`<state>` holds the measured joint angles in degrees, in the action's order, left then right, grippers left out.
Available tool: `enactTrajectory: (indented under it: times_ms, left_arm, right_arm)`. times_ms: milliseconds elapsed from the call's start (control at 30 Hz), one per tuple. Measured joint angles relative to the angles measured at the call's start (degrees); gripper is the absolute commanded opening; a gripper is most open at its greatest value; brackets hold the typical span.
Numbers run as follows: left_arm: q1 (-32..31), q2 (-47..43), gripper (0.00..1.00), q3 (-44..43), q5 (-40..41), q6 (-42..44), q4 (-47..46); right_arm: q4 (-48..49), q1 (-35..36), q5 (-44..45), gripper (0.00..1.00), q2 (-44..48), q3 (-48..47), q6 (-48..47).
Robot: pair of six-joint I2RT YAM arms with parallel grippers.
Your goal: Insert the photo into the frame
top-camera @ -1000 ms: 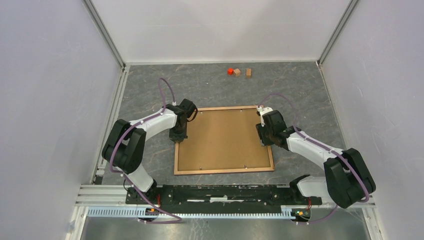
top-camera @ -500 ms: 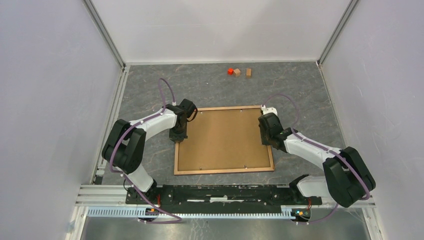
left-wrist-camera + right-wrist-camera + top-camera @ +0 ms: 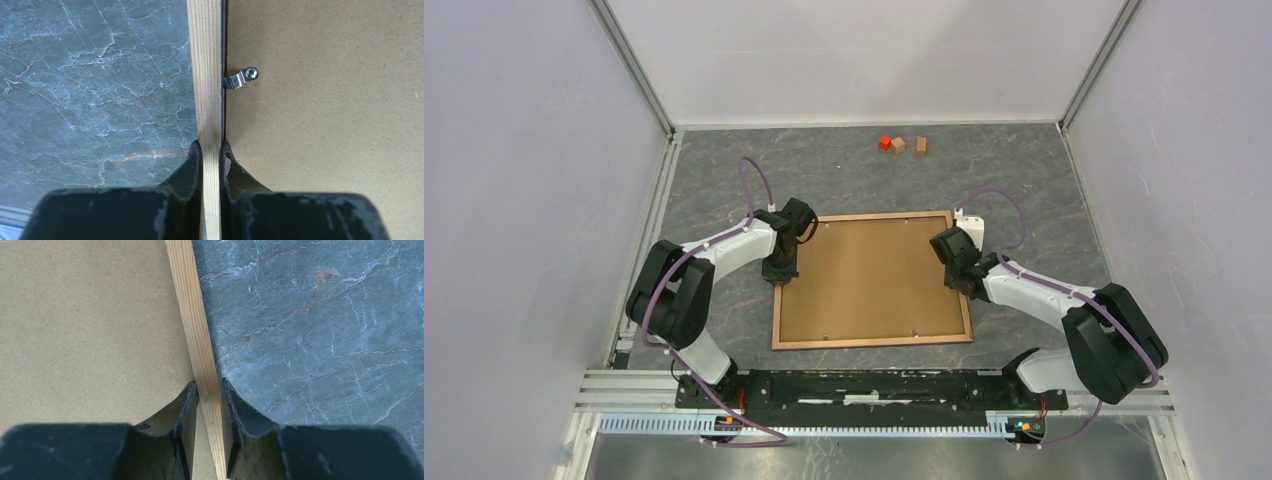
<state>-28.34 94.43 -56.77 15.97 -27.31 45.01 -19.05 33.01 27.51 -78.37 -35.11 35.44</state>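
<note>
The frame lies flat mid-table, light wood side up, with the plain brown backing board filling it. The photo is hidden. My left gripper is shut on the frame's left rail, one finger on each side. A metal clip sits on the board just ahead. My right gripper straddles the right rail, with its fingertips loosely on both sides. The rail runs slightly askew between them.
A red block and two wooden blocks sit by the back wall. White walls enclose the grey stone-pattern table on three sides. An aluminium rail runs along the near edge.
My right wrist has turned over the frame's right rail, changing its angle. The left arm and the frame have not moved.
</note>
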Motion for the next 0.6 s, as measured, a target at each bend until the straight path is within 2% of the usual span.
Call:
enactTrajectory:
  times_ms: [333, 600]
  left_arm:
    - [0.00, -0.72, 0.02, 0.74, -0.09, 0.00, -0.52]
    - [0.04, -0.72, 0.02, 0.74, -0.17, 0.00, -0.55]
  right_arm:
    - [-2.73, 0.24, 1.66, 0.52, -0.92, -1.31, 1.68]
    - [-2.82, 0.24, 1.42, 0.53, 0.83, -0.39, 2.43]
